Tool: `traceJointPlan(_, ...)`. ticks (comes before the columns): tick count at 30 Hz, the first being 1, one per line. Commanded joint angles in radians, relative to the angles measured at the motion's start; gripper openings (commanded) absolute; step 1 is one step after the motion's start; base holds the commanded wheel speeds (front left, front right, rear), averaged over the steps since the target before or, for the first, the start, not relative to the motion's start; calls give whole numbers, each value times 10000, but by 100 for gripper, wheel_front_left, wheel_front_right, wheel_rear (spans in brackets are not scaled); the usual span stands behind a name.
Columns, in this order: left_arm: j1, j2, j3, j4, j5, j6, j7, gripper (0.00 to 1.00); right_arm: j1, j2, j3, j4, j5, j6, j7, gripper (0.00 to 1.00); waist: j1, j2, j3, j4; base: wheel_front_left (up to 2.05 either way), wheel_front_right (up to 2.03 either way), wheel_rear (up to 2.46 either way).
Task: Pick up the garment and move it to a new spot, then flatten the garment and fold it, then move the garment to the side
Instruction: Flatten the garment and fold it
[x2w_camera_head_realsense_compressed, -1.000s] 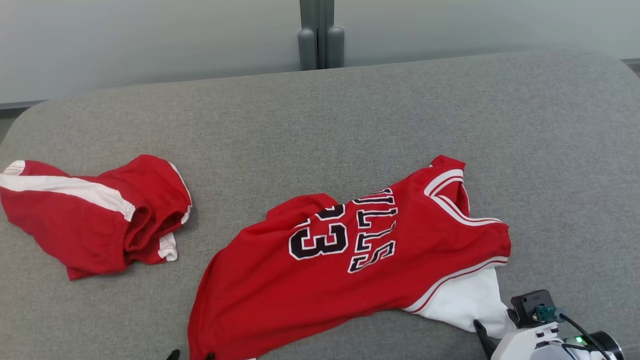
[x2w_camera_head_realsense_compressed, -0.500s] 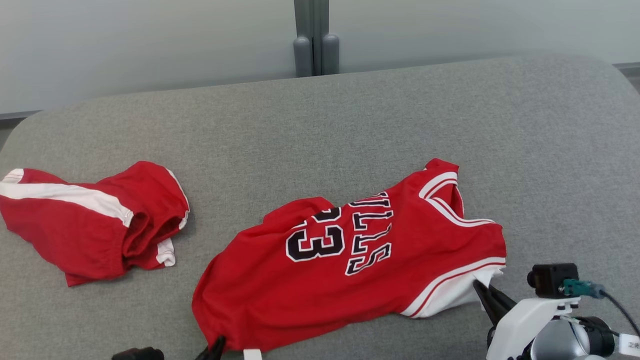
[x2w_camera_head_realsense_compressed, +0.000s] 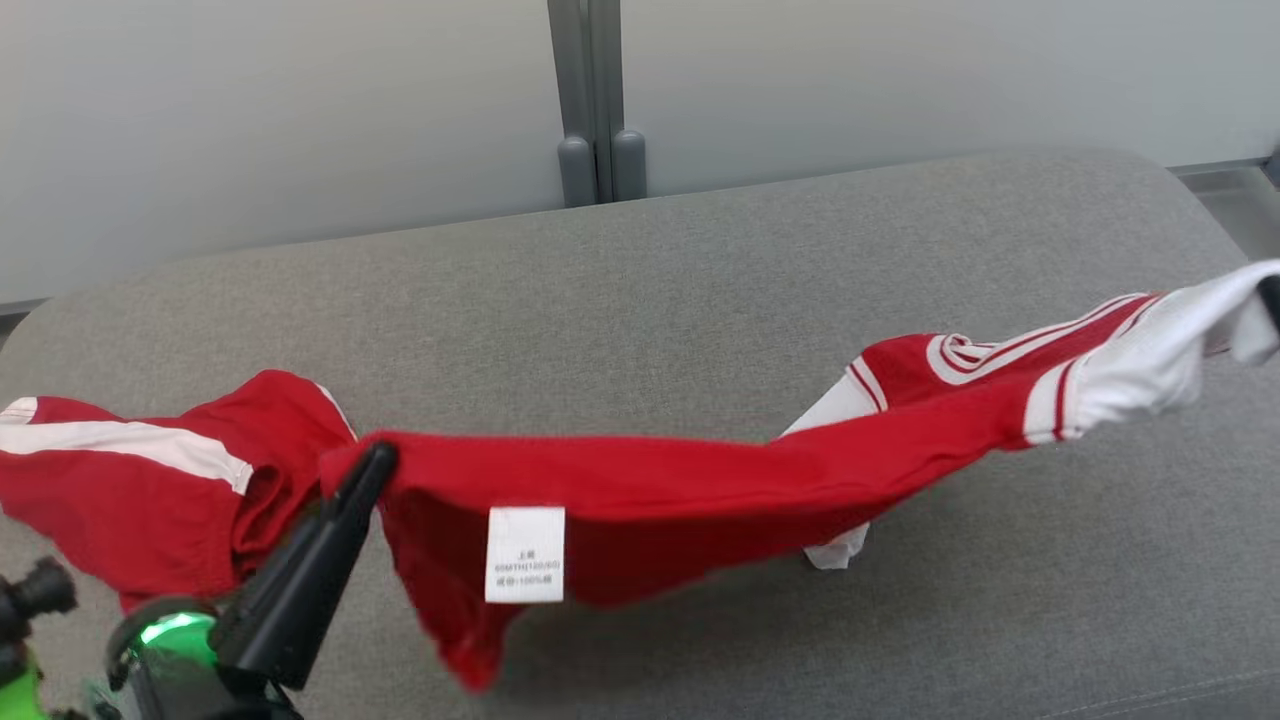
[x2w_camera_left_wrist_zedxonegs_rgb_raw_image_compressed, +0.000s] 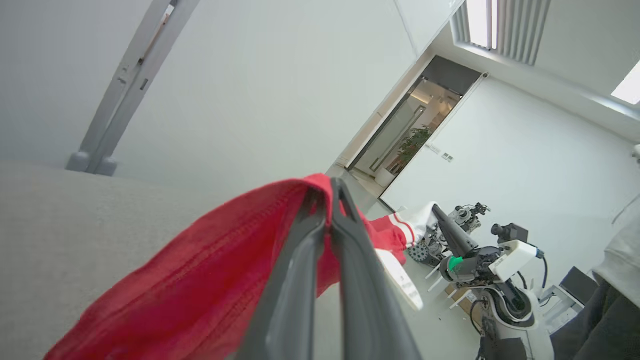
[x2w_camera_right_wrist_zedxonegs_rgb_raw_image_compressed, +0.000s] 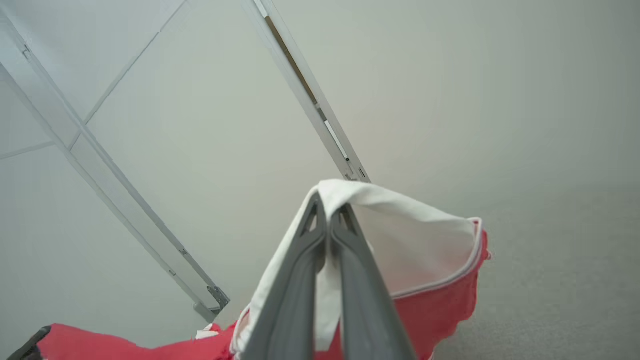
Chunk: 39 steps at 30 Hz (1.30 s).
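Grey upholstered surface (x2w_camera_head_realsense_compressed: 700, 300) is stretching wide under the head camera, with pale wall panels and a grey post (x2w_camera_head_realsense_compressed: 590, 100) standing behind it.

Red jersey (x2w_camera_head_realsense_compressed: 650, 480) is hanging in the air above this surface, strung out as a sagging band between the two grippers.

Left gripper (x2w_camera_left_wrist_zedxonegs_rgb_raw_image_compressed: 330, 187) is pinching a red edge of the cloth at the band's left end, its fingers pressing together with only fabric between them.

Right gripper (x2w_camera_right_wrist_zedxonegs_rgb_raw_image_compressed: 327, 202) is gripping the white part at the band's right end, jaws closing tight on a fold of white fabric. The left wrist camera is catching this same grip from the far side.

White care label (x2w_camera_head_realsense_compressed: 525, 553) is dangling from the red cloth near the left end, facing the head camera.

Lowest folds of the jersey are drooping toward the surface below the label. Whether they are touching it, I cannot tell.

Red shorts (x2w_camera_head_realsense_compressed: 130, 480) with a white stripe are lying crumpled on the surface at the left, just beside the left gripper in the head view.
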Motion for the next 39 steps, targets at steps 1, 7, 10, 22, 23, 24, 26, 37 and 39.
traceJointPlan(1, -500, 71, 138, -366, -322, 282, 215, 0, -485, -30, -305, -194, 122, 3, 234, 0, 0, 0, -32, -167, 0, 0, 0)
traceJointPlan(7, -3331, 579, 879, -1046, -1452, 1900, 1488, 0, -3446, -431, -646, -308, 72, 3, 1873, 0, 0, 0, 564, -573, 0, 0, 0)
traceJointPlan(10, -5041, 976, 960, -678, -1680, 2497, 2150, 0, -5325, -508, -538, 393, -599, 1, 2630, 0, 0, 0, 1244, -639, 0, 0, 0)
traceJointPlan(22, -12488, 1341, -103, 5337, -524, 1861, 3059, 0, -13160, 250, 1006, 5836, -5081, 3, 1540, 0, 0, 0, 5560, 224, 0, 0, 0)
traceJointPlan(23, -13254, 1182, -264, 6111, -213, 1648, 2880, 0, -13857, 258, 1125, 6553, -5238, 1, 1009, 0, 0, 0, 5898, 339, 0, 0, 0)
traceJointPlan(24, -13862, 1068, -405, 6699, 20, 1400, 2702, 0, -14405, 265, 1243, 7108, -5351, 1, 496, 0, 0, 0, 6131, 416, 0, 0, 0)
traceJointPlan(26, -15106, 564, -440, 8119, 279, 896, 2087, 0, -15526, 264, 1544, 8434, -5345, 3, -877, 0, 0, 0, 6491, 492, 0, 0, 0)
traceJointPlan(37, -17334, -98, -1225, 13065, 2068, -1261, -1123, 0, -17445, 241, 2937, 13602, -4643, 1, -5461, 0, 0, 0, 7201, 248, 0, 0, 0)
traceJointPlan(39, -16680, -83, -1610, 13384, 2142, -1335, -1402, 0, -16693, 235, 3051, 13867, -4352, 1, -5889, 0, 0, 0, 7029, 159, 0, 0, 0)
